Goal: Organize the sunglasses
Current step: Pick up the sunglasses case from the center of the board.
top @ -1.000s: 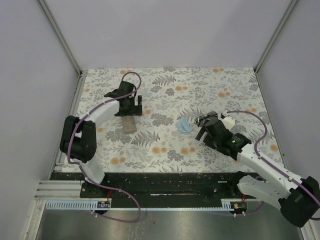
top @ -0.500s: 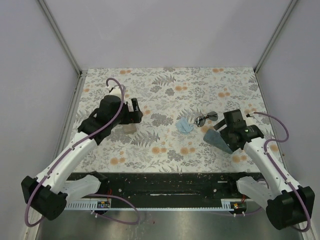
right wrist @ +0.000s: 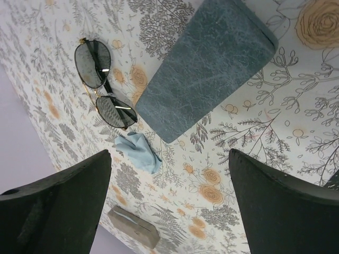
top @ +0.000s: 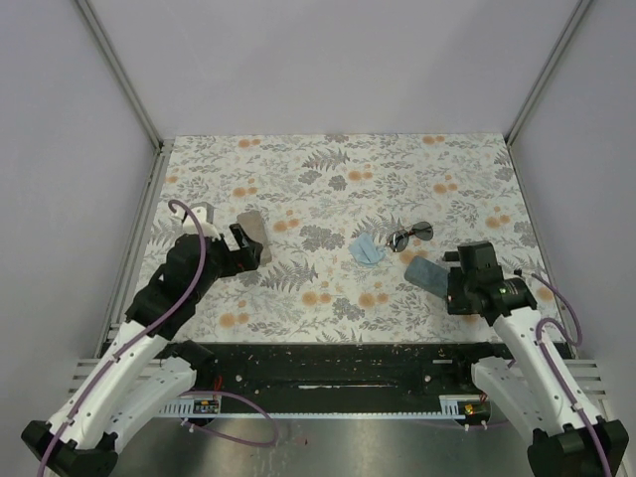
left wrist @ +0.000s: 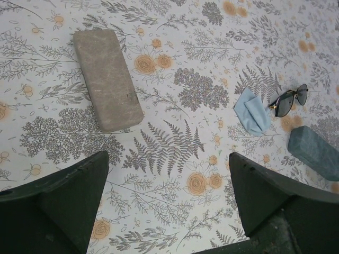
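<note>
Top external view, from the near edge outward, shows both arms bent low over a table (top: pixel 328 159) covered in a pattern of grey ferns and orange flowers, but it does not show their fingers clearly. The wrist views do. The left gripper (left wrist: pixel 168 159) has its dark fingers spread wide with nothing between them, and so does the right gripper (right wrist: pixel 169 156). Just beyond the right gripper lies an oblong blue-grey hard case (right wrist: pixel 204 69), closed, which fills much of the right wrist view and sits at the frame edge in the left wrist view. Past it are the thin dark wire-framed sunglasses (right wrist: pixel 103 90), resting on the table right of centre, near the case but apart from it. The right wrist view best shows their grey lenses and the gold tint at the bridge. From above they are a small dark shape. A soft light-blue cloth pouch (left wrist: pixel 252 111) lies crumpled just left of the sunglasses. Well apart on the left, an oblong tan hard case (left wrist: pixel 107 79) lies closed. The left wrist view shows all of its lid, whereas from above the left arm overlaps its near end. Pale lilac-grey walls (top: pixel 338 60) with metal corner posts enclose the far side.
</note>
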`<action>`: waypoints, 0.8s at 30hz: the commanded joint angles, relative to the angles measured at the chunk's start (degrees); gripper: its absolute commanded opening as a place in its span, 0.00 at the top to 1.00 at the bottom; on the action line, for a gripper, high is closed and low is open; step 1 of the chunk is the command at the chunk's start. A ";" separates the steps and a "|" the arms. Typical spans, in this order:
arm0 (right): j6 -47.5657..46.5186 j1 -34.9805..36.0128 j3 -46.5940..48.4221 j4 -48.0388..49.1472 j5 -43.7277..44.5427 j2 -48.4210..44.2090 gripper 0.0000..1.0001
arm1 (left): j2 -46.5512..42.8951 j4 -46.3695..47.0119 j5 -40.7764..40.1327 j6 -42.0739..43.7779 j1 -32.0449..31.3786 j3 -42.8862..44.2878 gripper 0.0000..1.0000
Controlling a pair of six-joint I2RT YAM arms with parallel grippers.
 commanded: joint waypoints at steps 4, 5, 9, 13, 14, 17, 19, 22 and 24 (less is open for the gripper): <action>17.63 -0.34 -1.22 2.46 -1.72 9.05 0.00 | -1.50 0.58 -0.86 -2.81 0.06 -1.00 0.01; 18.77 -0.34 -1.74 3.68 -1.98 9.76 0.01 | -0.45 -0.29 -0.86 -2.64 0.06 -0.64 0.01; 23.08 -1.39 -4.38 9.22 -2.86 12.57 0.01 | 1.84 -2.58 0.72 -2.64 0.06 0.68 0.01; 22.48 -5.95 -6.75 16.68 -6.46 16.09 0.01 | 0.88 -2.67 2.57 -2.28 0.06 0.33 0.01; 21.86 -7.62 -7.02 18.44 -7.51 17.14 0.01 | 0.53 -2.85 2.57 -2.20 0.06 0.33 0.01; 20.37 -9.92 -5.89 20.57 -9.71 21.62 0.01 | -0.35 -3.03 2.22 -1.93 0.06 0.24 0.01; 20.10 -10.62 -4.57 20.48 -11.64 24.87 0.01 | -0.53 -3.11 2.04 -1.93 0.15 0.33 0.01; 18.96 -11.33 -2.37 20.40 -15.69 30.23 0.01 | -0.44 -3.11 2.13 -1.93 0.06 0.24 0.01; 17.73 -11.42 -0.96 19.26 -16.75 33.40 0.04 | -0.26 -3.11 2.22 -2.02 0.06 0.15 0.01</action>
